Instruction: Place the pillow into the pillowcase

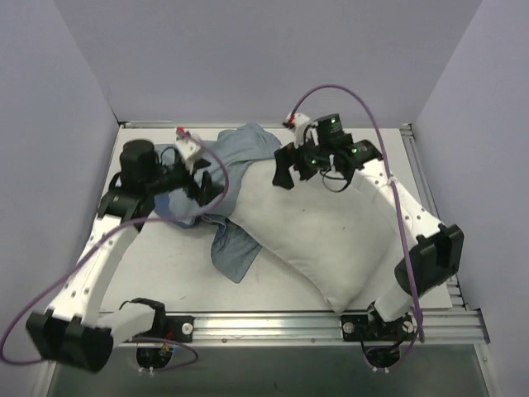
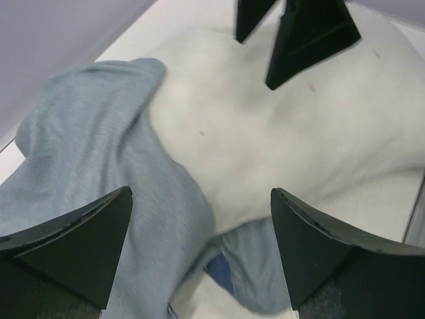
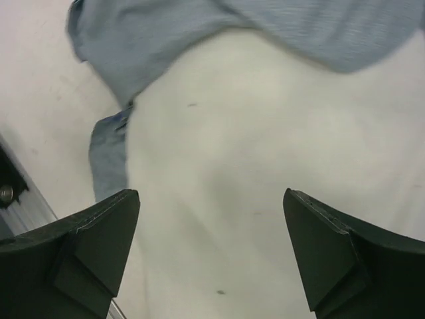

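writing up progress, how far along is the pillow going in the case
Done: the pillowcase looks drawn over only the far end of the pillow. In hand: nothing gripped; the left gripper and right gripper hover open at that end. Left: most of the pillow lies bare toward the near edge, so nearly all the sleeving remains.
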Motion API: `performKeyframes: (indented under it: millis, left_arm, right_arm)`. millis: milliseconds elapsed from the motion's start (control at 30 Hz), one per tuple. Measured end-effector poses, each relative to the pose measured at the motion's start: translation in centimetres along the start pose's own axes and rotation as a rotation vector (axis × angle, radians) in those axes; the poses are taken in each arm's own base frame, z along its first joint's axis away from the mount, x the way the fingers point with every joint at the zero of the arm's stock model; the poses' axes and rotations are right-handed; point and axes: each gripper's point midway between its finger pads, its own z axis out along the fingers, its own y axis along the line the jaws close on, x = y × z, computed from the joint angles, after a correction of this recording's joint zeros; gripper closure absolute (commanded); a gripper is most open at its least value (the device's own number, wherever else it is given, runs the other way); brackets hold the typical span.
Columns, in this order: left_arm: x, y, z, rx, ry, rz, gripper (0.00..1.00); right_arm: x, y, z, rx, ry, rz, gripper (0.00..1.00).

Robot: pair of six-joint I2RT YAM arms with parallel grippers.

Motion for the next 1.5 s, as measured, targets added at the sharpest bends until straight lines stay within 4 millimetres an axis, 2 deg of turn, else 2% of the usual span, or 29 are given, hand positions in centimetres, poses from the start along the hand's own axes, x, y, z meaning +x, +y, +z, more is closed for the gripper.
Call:
performKeyframes:
  millis: [67, 133, 167, 200, 300, 400, 467, 500, 533, 600, 633, 767, 800, 833, 900, 933, 1000, 1067, 1167, 1233, 1300, 1367, 1400, 1500]
  left_arm:
    - [1.3, -3.2, -2.7, 0.048, 0.006, 0.108, 0.07]
    - [4.1, -5.8, -4.3, 0.103, 0.04, 0.185, 0.07]
    - [5.8, -7.0, -4.9, 0.132, 0.062, 0.208, 0.07]
    - [7.6, -8.1, -5.3, 0.165, 0.091, 0.228, 0.07]
    - [14.1, -11.5, -5.5, 0.302, 0.206, 0.279, 0.07]
    - [19.9, -14.1, -5.4, 0.42, 0.341, 0.352, 0.06]
    - [23.0, -15.1, -5.4, 0.482, 0.424, 0.409, 0.06]
    - [24.2, -15.3, -5.3, 0.498, 0.46, 0.436, 0.06]
    - [25.3, -15.3, -5.1, 0.508, 0.496, 0.461, 0.07]
    - [27.0, -14.7, -4.3, 0.507, 0.562, 0.508, 0.08]
    - [27.6, -14.2, -3.8, 0.498, 0.586, 0.53, 0.09]
    - [29.3, -12.0, -1.1, 0.442, 0.648, 0.627, 0.21]
    - [29.7, -11.6, -0.5, 0.438, 0.659, 0.654, 0.41]
    - [29.7, -11.5, 0.1, 0.44, 0.658, 0.663, 0.53]
    - [29.5, -11.2, 1.5, 0.438, 0.64, 0.714, 0.88]
    - [29.6, -11.4, 2.0, 0.456, 0.643, 0.724, 1.0]
    - [28.7, -13.0, 3.2, 0.521, 0.609, 0.739, 1.0]
    - [26.2, -15.7, 4.8, 0.591, 0.529, 0.757, 1.0]
    - [19.5, -21.3, 7.4, 0.672, 0.307, 0.794, 1.0]
    - [15.8, -24.4, 7.9, 0.709, 0.185, 0.797, 1.0]
    - [13.9, -26.3, 7.5, 0.748, 0.115, 0.783, 0.69]
    - [13.1, -27.6, 6.7, 0.783, 0.08, 0.754, 0.46]
    - [12.7, -28.1, 6.3, 0.797, 0.068, 0.734, 0.42]
    - [10.4, -28.6, 4.3, 0.782, 0.024, 0.669, 0.41]
  right_arm:
    - [0.7, 4.0, -0.5, -0.04, 0.017, -0.106, 0.05]
    - [2.6, 7.2, -0.3, -0.089, 0.06, -0.179, 0.05]
    - [3.8, 8.2, 0.0, -0.105, 0.09, -0.197, 0.05]
    - [5.3, 8.8, 0.5, -0.115, 0.13, -0.208, 0.05]
    - [9.4, 8.7, 2.7, -0.107, 0.264, -0.201, 0.04]
    - [12.2, 8.3, 5.1, -0.091, 0.364, -0.198, 0.05]
    - [13.4, 7.9, 6.2, -0.077, 0.405, -0.203, 0.26]
    - [13.6, 7.8, 6.6, -0.07, 0.417, -0.208, 0.49]
    - [13.7, 7.7, 6.9, -0.063, 0.422, -0.215, 0.61]
    - [13.4, 7.3, 7.3, -0.051, 0.425, -0.208, 0.79]
    - [13.2, 7.2, 7.4, -0.05, 0.425, -0.202, 0.98]
    - [12.7, 6.9, 7.2, -0.081, 0.421, -0.142, 1.0]
    - [12.4, 7.0, 7.0, -0.1, 0.416, -0.118, 1.0]
    - [12.1, 7.1, 6.8, -0.121, 0.408, -0.086, 1.0]
    - [11.0, 7.2, 6.4, -0.157, 0.385, -0.008, 1.0]
    - [10.3, 7.3, 6.2, -0.178, 0.369, 0.031, 1.0]
    - [8.9, 7.5, 5.8, -0.216, 0.334, 0.108, 1.0]
    - [7.5, 7.5, 5.6, -0.25, 0.294, 0.177, 1.0]
    - [5.6, 8.4, 5.3, -0.309, 0.247, 0.25, 1.0]
    - [4.7, 9.4, 4.9, -0.357, 0.236, 0.271, 1.0]
    - [4.4, 10.2, 4.5, -0.401, 0.236, 0.283, 1.0]
    - [5.3, 10.7, 4.8, -0.44, 0.246, 0.289, 1.0]
    - [6.2, 10.8, 5.1, -0.452, 0.259, 0.291, 1.0]
    - [10.7, 10.8, 6.3, -0.461, 0.323, 0.292, 1.0]
